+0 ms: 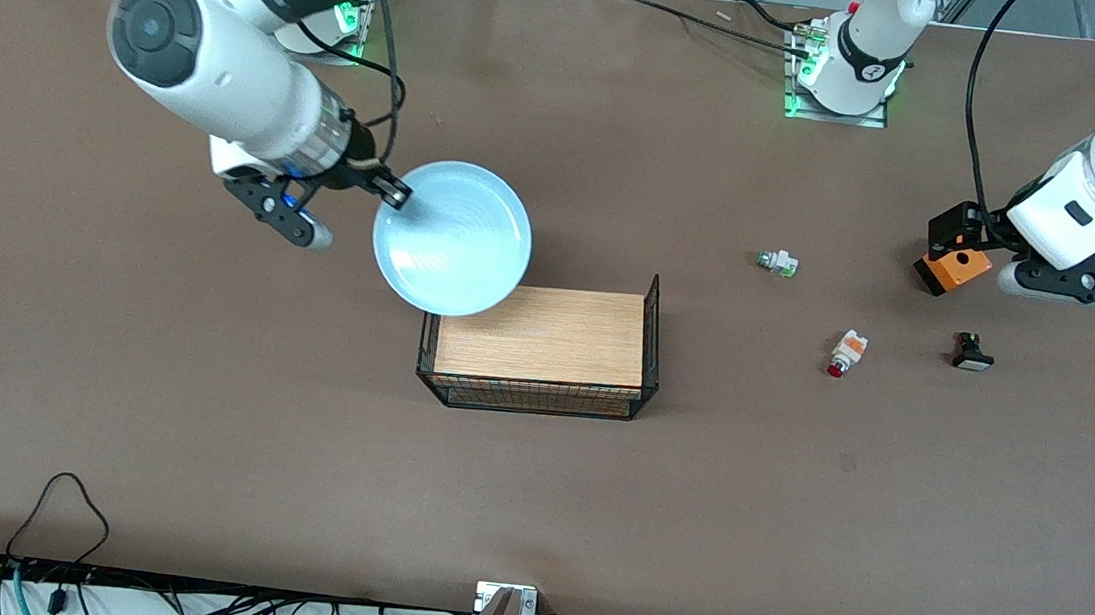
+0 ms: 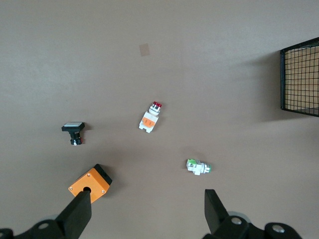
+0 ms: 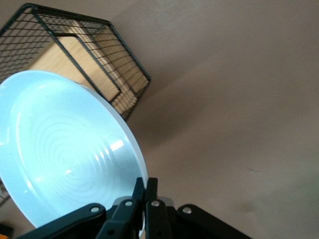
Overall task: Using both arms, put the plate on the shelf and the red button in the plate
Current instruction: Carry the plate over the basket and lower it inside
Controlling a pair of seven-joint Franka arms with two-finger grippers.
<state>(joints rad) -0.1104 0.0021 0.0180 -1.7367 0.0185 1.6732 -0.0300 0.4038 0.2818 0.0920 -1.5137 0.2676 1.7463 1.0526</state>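
- Clearly, front view: right gripper [image 1: 396, 191] pinches the plate [image 1: 452, 237] by its rim, overhanging the wire basket [image 1: 651, 333]; a thin hold could let it tip.
- Left wrist view: left gripper [image 2: 147, 209] hangs wide open; red button [image 2: 149, 118] lies well apart from the basket, and the green-capped button [image 2: 198, 167] could be grabbed instead.
- Right wrist view: fingers [image 3: 145, 199] clamp only the plate's edge.

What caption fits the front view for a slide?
Right gripper carries the plate over the wire basket; open left gripper waits above the table.
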